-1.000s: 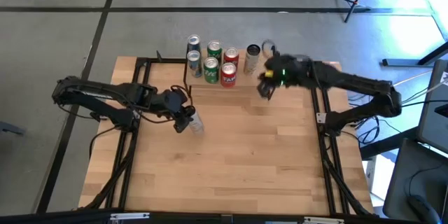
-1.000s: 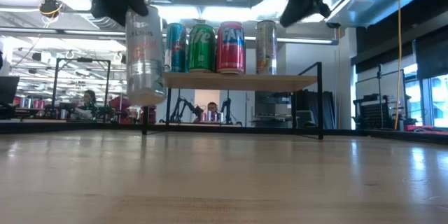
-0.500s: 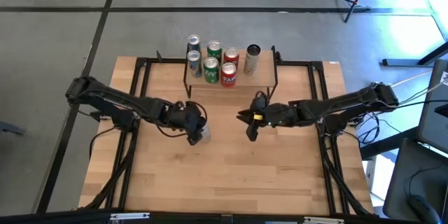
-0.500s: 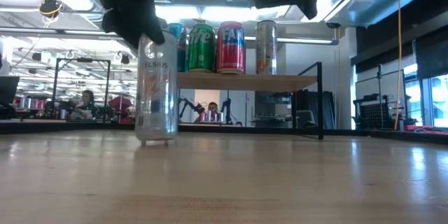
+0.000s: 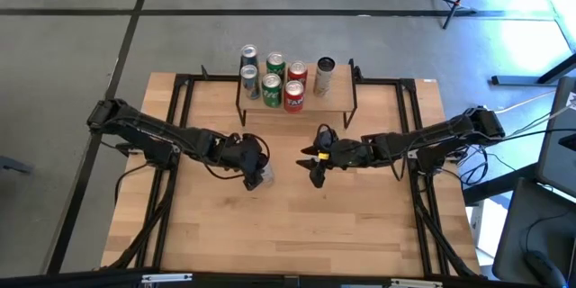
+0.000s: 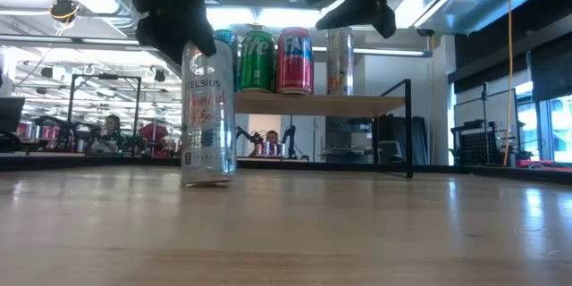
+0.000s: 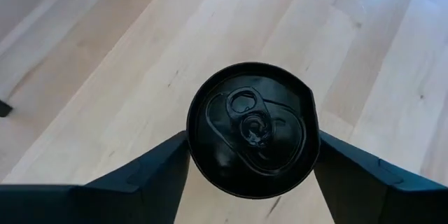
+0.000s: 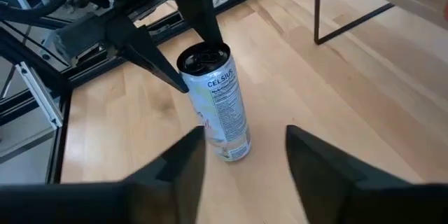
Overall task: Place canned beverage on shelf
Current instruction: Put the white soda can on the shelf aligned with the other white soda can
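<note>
Wooden table (image 5: 360, 225): left gripper (image 5: 256, 164) straddles the upright can (image 6: 207, 114), fingers parted, not clamped; right gripper (image 5: 315, 164) gapes just beside it.

Bright, even overhead light; soft shadows.

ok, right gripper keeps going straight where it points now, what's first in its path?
Likely the tall white can, standing on the tabletop dead ahead of the right gripper. The left gripper straddles its top. Depth is hard to judge.
</note>
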You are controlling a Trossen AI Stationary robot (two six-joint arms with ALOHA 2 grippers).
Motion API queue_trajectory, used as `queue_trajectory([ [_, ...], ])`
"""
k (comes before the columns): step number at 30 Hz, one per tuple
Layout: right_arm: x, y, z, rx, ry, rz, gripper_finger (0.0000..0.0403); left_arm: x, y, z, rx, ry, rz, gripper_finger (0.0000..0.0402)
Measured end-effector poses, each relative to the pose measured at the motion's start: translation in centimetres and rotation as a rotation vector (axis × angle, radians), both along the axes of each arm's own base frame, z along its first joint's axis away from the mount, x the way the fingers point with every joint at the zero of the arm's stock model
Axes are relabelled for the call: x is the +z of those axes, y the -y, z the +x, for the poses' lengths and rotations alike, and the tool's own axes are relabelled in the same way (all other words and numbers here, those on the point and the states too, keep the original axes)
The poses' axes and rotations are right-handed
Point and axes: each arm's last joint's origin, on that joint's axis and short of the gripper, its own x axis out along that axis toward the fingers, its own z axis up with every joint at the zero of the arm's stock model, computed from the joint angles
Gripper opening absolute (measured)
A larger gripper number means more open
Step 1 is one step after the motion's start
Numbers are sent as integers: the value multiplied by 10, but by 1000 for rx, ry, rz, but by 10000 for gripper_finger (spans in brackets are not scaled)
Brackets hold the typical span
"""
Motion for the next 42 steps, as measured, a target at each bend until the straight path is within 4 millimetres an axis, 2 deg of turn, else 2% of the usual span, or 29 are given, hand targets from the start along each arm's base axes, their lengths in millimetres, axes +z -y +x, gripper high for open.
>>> queue_trajectory([
  [7, -6, -1, 4, 10, -15, -3, 299, 5, 1, -2, -14, 17, -13, 295],
  [13, -15, -4, 9, 56, -43, 12, 350, 14, 4, 1, -28, 43, -25, 305],
  [20, -35, -18, 19, 107, -85, 11, 354, 25, 7, -11, -78, 37, -35, 306],
  [25, -57, -30, 29, 145, -115, -17, 347, 39, 5, -32, -88, 24, -36, 306],
  [30, -79, -32, 41, 107, -124, -20, 347, 43, 4, -56, -150, -79, -12, 306],
  [32, -85, -33, 48, 122, -85, -72, 347, 38, 7, -62, -184, -133, 11, 306],
  [36, -102, -32, 64, 138, -7, -163, 347, 16, 9, -66, -220, -190, 27, 306],
  [42, -129, -23, 81, 108, 69, -194, 347, -7, 18, -71, -236, -213, -22, 306],
])
